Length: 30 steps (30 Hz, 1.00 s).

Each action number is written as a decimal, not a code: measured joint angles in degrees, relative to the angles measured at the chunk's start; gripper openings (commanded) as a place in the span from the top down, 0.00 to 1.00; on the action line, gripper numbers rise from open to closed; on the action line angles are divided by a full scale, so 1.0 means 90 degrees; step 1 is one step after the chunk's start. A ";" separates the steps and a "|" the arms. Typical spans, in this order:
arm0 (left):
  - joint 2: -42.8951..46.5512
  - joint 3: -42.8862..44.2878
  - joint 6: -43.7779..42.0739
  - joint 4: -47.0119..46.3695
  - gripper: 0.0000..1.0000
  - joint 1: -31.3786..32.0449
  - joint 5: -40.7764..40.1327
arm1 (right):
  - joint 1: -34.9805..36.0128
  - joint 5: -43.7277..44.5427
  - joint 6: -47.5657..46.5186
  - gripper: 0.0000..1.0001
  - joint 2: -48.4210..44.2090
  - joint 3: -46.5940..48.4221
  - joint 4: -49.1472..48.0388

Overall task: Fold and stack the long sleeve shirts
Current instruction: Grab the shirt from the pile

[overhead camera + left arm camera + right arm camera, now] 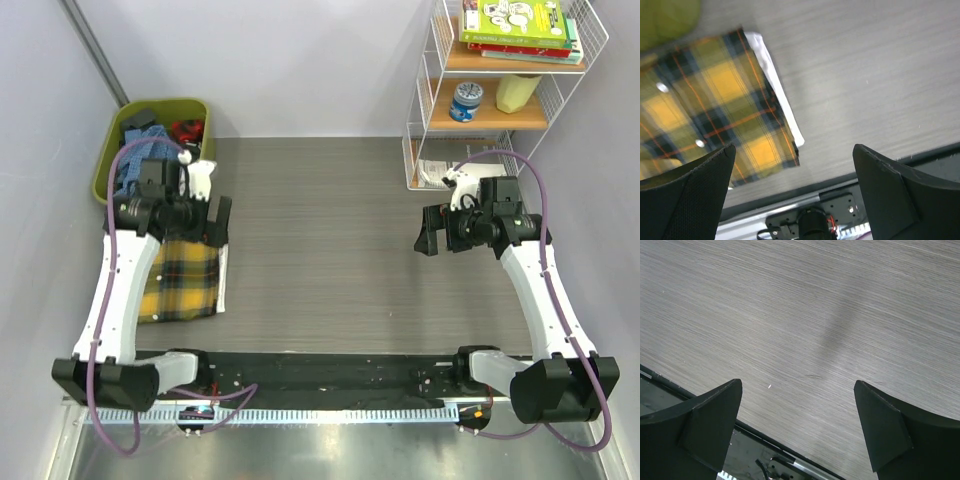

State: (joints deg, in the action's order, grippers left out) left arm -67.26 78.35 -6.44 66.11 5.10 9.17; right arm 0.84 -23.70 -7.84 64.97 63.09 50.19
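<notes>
The yellow plaid shirt [182,282] lies folded flat at the table's left side; it also shows in the left wrist view [715,110], with a white inner edge along its right side. A blue checked shirt [130,172] lies bunched in the green bin [170,108] at the back left. My left gripper [218,222] is open and empty, held above the far right corner of the yellow shirt. My right gripper [428,238] is open and empty above bare table on the right.
A white wire shelf [500,95] stands at the back right with books, a tin and a yellow bottle. A black strip [330,372] and metal rail run along the near edge. The grey wood table [330,240] spans the middle.
</notes>
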 measured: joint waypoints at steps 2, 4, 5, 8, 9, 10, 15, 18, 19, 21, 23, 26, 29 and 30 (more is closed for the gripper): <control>-0.0447 0.0610 -0.0007 0.0032 0.00 -0.0056 -0.0066 | 0.0000 0.0002 -0.0002 0.00 -0.0010 0.0000 0.0000; -0.0916 0.1345 -0.0024 0.0000 0.00 -0.0214 -0.0080 | 0.0000 0.0002 -0.0002 0.00 -0.0024 0.0000 0.0000; -0.1158 0.1732 -0.0041 0.0034 0.00 -0.0352 -0.0085 | 0.0002 0.0002 -0.0002 0.01 -0.0027 0.0000 0.0000; -0.1940 0.2990 -0.0107 0.0032 0.00 -0.0845 -0.0160 | 0.0002 0.0002 -0.0007 0.00 -0.0053 -0.0012 -0.0002; -0.2186 0.3325 -0.0121 0.0044 0.00 -0.0971 -0.0199 | 0.0000 0.0005 -0.0007 0.00 -0.0058 -0.0012 0.0002; -0.2492 0.3762 -0.0124 0.0036 0.00 -0.1139 -0.0243 | 0.0000 0.0005 -0.0010 0.00 -0.0063 -0.0019 0.0000; -0.4029 0.5294 -0.0109 -0.0333 0.00 -0.1676 -0.0818 | 0.0002 0.0024 -0.0044 0.00 -0.0066 -0.0044 0.0002; -0.4801 0.5450 -0.0143 -0.0741 0.00 -0.1831 -0.1226 | 0.0002 0.0024 -0.0058 0.00 -0.0061 -0.0053 0.0000; -0.5049 0.5445 -0.0151 -0.0869 0.00 -0.1863 -0.1343 | 0.0002 0.0024 -0.0068 0.00 -0.0053 -0.0061 0.0000; -0.5481 0.5418 -0.0148 -0.1137 0.00 -0.1902 -0.1542 | 0.0002 0.0024 -0.0078 0.00 -0.0024 -0.0073 0.0002; -0.5884 0.5411 -0.0146 -0.1399 0.00 -0.1926 -0.1710 | 0.0002 0.0024 -0.0083 0.00 0.0068 -0.0075 0.0002; -0.6407 0.5387 -0.0146 -0.1882 0.00 -0.1948 -0.1940 | 0.0002 0.0022 -0.0102 0.01 0.0211 -0.0078 0.0002; -0.6887 0.5416 -0.0151 -0.2344 0.11 -0.1960 -0.2200 | 0.0000 0.0022 -0.0114 0.00 0.0379 -0.0078 0.0002; -0.7019 0.5450 -0.0153 -0.2429 0.20 -0.1962 -0.2239 | 0.0000 0.0022 -0.0119 0.00 0.0427 -0.0078 0.0002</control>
State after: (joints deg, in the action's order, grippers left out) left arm -130.43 127.39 -7.81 44.25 -12.56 -10.98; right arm 0.84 -23.51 -8.91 68.82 62.39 50.22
